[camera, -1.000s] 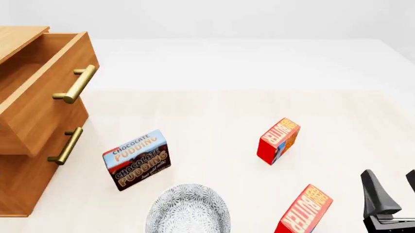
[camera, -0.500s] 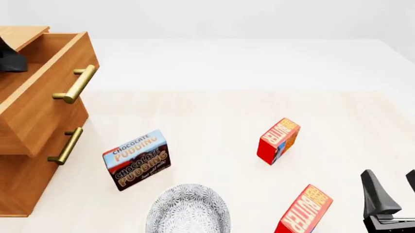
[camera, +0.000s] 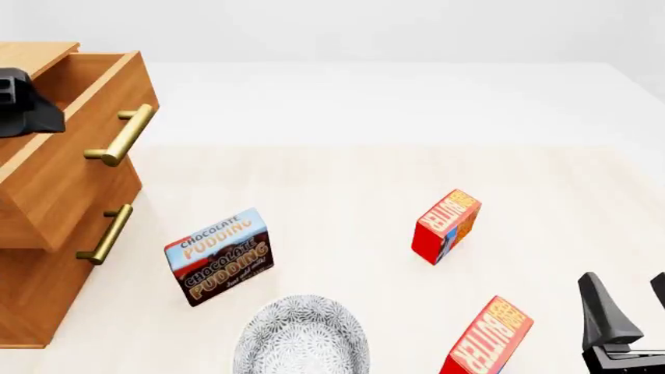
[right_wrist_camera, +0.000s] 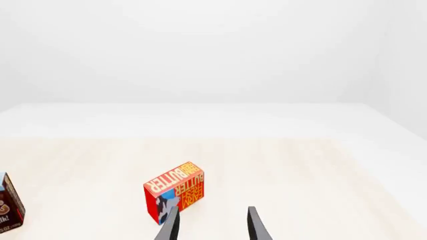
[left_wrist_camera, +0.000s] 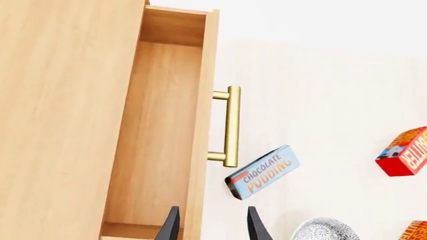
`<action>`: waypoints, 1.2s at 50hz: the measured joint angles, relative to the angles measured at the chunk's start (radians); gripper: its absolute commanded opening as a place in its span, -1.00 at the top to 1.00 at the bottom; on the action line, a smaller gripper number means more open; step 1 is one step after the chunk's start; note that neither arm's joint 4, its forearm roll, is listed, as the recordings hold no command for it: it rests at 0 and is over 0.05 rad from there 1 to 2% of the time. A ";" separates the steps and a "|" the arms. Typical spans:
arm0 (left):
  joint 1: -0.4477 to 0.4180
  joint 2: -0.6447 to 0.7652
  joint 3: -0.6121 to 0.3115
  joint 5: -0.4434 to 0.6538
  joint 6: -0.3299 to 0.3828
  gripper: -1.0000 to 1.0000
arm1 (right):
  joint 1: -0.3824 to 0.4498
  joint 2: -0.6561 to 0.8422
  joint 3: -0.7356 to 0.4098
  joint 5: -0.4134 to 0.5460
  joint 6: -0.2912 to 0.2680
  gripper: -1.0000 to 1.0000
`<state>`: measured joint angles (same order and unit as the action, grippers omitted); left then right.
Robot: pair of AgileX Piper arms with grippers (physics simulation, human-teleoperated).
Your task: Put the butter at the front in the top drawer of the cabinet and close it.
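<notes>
The front butter is a red carton leaning near the table's front edge. A second butter carton stands farther back. The cabinet is at the left, its top drawer pulled open and empty inside. My left gripper hangs over the open drawer, open and empty in the left wrist view. My right gripper is open and empty, to the right of the front butter. The right wrist view shows its fingers near the farther carton.
A chocolate pudding box stands in front of the cabinet, right of the lower drawer's handle. A patterned grey plate lies at the front edge. The top drawer's brass handle sticks out toward the table.
My left gripper has come into the front view over the open drawer, moving down and right. The right arm and all cartons have not moved.
</notes>
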<state>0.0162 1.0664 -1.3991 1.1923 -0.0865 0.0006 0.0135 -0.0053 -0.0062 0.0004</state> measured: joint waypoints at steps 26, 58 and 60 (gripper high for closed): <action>0.027 0.077 0.039 -0.068 0.001 -1.00 | 0.000 0.000 0.000 0.000 0.000 -1.00; -0.009 0.193 0.079 -0.167 -0.022 -1.00 | 0.000 0.000 0.000 0.000 0.000 -1.00; -0.019 0.199 0.082 -0.172 -0.028 -1.00 | 0.000 0.000 0.000 0.000 0.000 -1.00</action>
<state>-0.0026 1.2654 -1.3175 1.0200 -0.1147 0.0006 0.0135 -0.0053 -0.0062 0.0004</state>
